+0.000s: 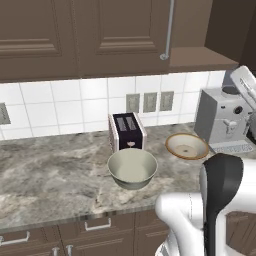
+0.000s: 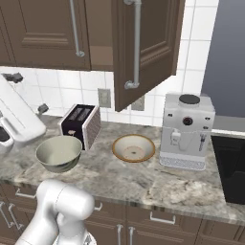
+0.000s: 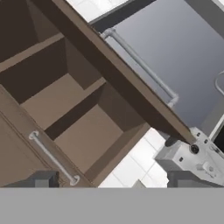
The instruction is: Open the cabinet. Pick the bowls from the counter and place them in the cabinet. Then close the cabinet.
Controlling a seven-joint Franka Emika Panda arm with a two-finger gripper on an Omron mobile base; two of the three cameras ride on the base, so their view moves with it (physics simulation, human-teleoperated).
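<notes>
Starting at the left of the right base view: the cabinet's (image 2: pixel 43 33) left door sits flush, its long silver handle (image 2: pixel 74 28) hanging straight down. Below it on the counter (image 2: pixel 143 179), the deep greyish-cream bowl (image 2: pixel 58 153) stands upright near the front edge, just beside the black toaster (image 2: pixel 80 125), which sits behind it against the tiled wall. Moving along, the right cabinet door (image 2: pixel 143 48) swings out over the counter, wide open, bar handle (image 2: pixel 136 45) facing us. Under it lies the shallower bowl with the orange-yellow rim (image 2: pixel 134 147), on the stone, apart from the deep one (toaster's corner between them). Next right, the silver coffee machine (image 2: pixel 186 131), close to that patterned bowl.

From the hand view, the open cupboard shows bare wooden shelves (image 3: pixel 61 100) inside, nothing on them. The gripper (image 3: pixel 111 179) looks up at that opening, its two dark fingertips (image 3: pixel 43 179) spread wide at the bottom of the view, released, nothing between them.
</notes>
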